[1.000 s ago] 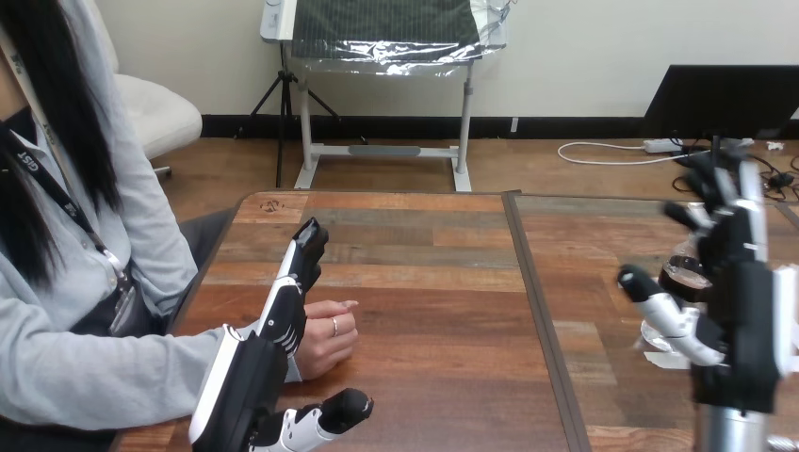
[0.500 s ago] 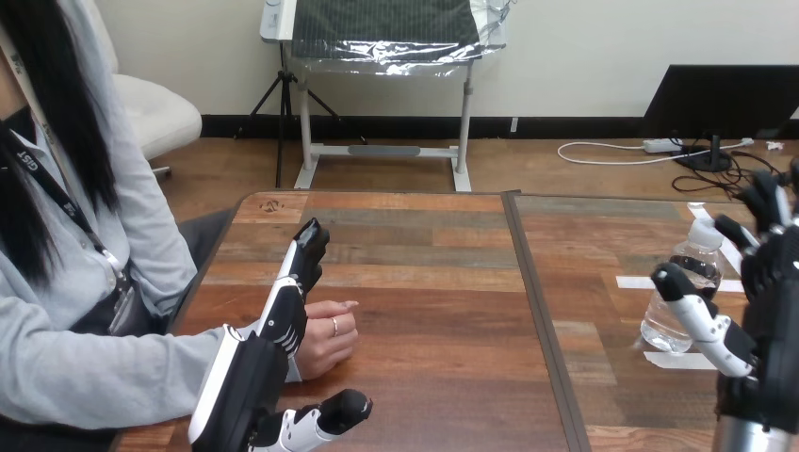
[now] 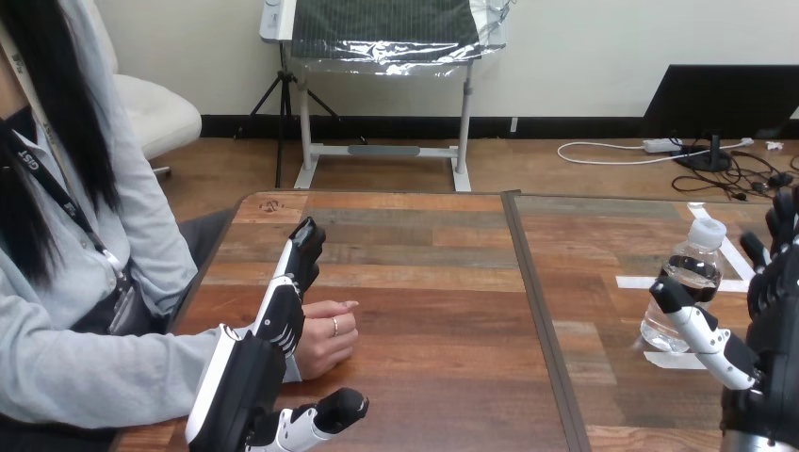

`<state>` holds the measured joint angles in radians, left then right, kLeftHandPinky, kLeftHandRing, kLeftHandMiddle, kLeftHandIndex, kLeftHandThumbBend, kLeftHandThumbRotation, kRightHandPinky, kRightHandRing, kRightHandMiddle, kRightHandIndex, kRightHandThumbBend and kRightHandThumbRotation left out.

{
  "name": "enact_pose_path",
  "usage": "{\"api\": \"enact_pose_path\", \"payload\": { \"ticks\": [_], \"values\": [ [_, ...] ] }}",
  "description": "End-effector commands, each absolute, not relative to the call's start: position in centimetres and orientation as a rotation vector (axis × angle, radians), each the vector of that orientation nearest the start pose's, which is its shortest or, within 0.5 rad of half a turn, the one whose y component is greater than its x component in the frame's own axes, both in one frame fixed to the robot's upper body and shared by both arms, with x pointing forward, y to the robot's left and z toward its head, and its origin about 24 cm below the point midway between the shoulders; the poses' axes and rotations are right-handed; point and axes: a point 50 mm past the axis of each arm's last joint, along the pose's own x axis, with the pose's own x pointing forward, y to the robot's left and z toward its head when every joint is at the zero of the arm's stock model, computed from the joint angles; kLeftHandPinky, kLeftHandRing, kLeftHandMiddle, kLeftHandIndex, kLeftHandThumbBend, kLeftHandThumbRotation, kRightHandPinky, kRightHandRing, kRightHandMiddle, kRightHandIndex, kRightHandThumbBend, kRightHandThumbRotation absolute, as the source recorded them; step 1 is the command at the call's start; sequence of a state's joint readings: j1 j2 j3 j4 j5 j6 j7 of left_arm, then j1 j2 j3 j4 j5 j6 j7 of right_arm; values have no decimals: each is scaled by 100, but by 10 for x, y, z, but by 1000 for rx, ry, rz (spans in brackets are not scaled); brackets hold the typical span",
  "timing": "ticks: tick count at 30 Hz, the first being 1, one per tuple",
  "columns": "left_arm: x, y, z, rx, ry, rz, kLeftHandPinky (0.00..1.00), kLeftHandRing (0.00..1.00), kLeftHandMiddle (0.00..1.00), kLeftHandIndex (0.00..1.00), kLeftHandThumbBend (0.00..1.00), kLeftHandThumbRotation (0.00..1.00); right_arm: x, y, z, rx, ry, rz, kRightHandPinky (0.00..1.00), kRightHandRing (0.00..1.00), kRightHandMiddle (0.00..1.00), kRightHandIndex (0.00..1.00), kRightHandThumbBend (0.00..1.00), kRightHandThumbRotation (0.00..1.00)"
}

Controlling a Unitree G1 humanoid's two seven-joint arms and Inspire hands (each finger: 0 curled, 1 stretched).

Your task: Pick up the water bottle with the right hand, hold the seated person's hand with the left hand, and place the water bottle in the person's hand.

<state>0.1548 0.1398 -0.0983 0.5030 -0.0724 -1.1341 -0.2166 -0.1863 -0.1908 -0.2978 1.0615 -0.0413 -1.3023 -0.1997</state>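
A clear water bottle (image 3: 685, 294) with a white cap stands upright on the table's right part. My right hand (image 3: 771, 339) is beside it at the view's right edge, open, its thumb (image 3: 693, 325) in front of the bottle's lower half; whether it touches the bottle I cannot tell. The person's hand (image 3: 327, 336) rests on the table at the left, loosely curled. My left hand (image 3: 267, 358) is over the person's wrist, open, with straight fingers (image 3: 300, 266) pointing away along the hand's far side and its thumb (image 3: 328, 415) on the near side.
Strips of white tape (image 3: 675, 359) lie on the wooden table (image 3: 443, 301) around the bottle. A dark seam (image 3: 542, 320) runs front to back between the two table halves.
My right hand has moved right and down, uncovering the bottle. My left hand and the person's hand have hardly moved.
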Motion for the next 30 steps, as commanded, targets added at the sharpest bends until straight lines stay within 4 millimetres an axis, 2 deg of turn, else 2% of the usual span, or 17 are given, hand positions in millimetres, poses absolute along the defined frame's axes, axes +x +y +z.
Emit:
{"api": "enact_pose_path", "payload": {
  "ticks": [1,30],
  "values": [
    [186,160,12,104,-519,-255,100,100,100,100,100,71,221,-257,7,-180,-489,-416,97,100,99,100,100,44],
    [187,164,15,118,-540,-267,100,100,100,100,100,71,223,-275,-14,-191,-250,-457,99,100,99,100,100,45]
  ]
}}
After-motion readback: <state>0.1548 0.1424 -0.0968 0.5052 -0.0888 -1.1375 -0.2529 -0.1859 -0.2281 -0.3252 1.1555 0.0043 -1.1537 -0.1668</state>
